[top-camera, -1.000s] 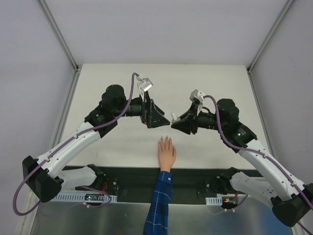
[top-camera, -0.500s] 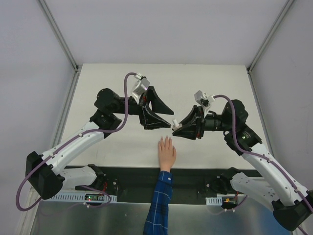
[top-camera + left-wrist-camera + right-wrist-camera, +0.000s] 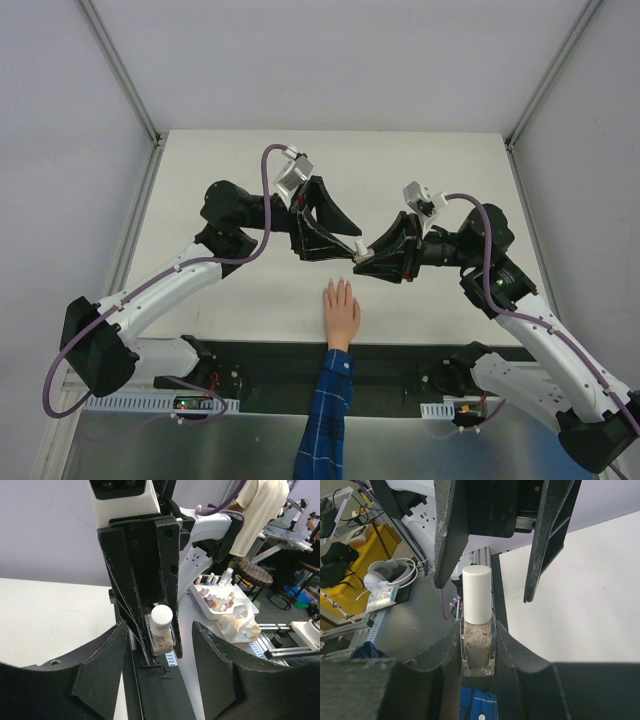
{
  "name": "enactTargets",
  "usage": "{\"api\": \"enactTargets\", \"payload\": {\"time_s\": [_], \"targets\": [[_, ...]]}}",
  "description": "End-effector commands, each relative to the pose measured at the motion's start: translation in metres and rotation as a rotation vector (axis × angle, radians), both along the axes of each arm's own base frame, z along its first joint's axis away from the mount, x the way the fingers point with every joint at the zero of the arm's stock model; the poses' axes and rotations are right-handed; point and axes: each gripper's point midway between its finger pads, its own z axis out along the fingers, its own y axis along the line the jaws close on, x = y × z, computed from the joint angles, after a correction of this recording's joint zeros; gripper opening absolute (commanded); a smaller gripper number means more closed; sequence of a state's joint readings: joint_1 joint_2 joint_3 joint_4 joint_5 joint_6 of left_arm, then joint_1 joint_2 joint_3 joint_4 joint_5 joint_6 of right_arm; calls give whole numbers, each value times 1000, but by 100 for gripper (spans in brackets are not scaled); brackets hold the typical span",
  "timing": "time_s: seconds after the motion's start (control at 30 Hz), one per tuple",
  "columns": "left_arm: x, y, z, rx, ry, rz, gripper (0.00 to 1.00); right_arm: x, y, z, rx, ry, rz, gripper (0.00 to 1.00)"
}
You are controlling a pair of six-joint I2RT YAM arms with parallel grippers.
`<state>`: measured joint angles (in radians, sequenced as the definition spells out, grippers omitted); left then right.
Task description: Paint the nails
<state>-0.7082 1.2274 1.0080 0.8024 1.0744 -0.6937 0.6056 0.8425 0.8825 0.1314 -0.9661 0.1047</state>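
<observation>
A flesh-coloured mannequin hand (image 3: 341, 312) lies flat at the table's near edge, its blue plaid sleeve (image 3: 325, 420) running toward the bases. The nails (image 3: 338, 285) are tiny pale spots at the fingertips. Above the hand, my right gripper (image 3: 368, 256) is shut on a small whitish polish bottle (image 3: 477, 640) with a white cap (image 3: 161, 616). The grip is on the glass body, and the cap points at the left arm. My left gripper (image 3: 350, 246) faces it. Its jaws are open and straddle the cap with a gap on each side. The sleeve (image 3: 475, 705) shows below the bottle.
A black strip (image 3: 400, 365) runs along the table's near edge by the arm bases. Off the table, a white tray (image 3: 220, 592) holds several more bottles. Grey walls and frame posts (image 3: 120, 70) enclose the back and sides.
My left gripper has swung toward the bottle and narrowed its jaws around the cap. The right gripper has risen slightly, still holding the bottle.
</observation>
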Motion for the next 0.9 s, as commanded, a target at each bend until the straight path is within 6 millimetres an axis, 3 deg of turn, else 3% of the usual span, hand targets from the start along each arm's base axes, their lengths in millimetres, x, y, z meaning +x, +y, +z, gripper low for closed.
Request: {"api": "enactTargets", "payload": {"time_s": [0.0,0.43,0.87], "targets": [[-14,4,31,-92,-92,-42,53,-4,-3,31,74,-110,4,0],[-10,-3,33,-94,-65,-28,47,3,-2,36,93,-129,-33,0],[-5,-7,37,-93,-44,23,31,10,-1,33,93,-130,-64,0]]}}
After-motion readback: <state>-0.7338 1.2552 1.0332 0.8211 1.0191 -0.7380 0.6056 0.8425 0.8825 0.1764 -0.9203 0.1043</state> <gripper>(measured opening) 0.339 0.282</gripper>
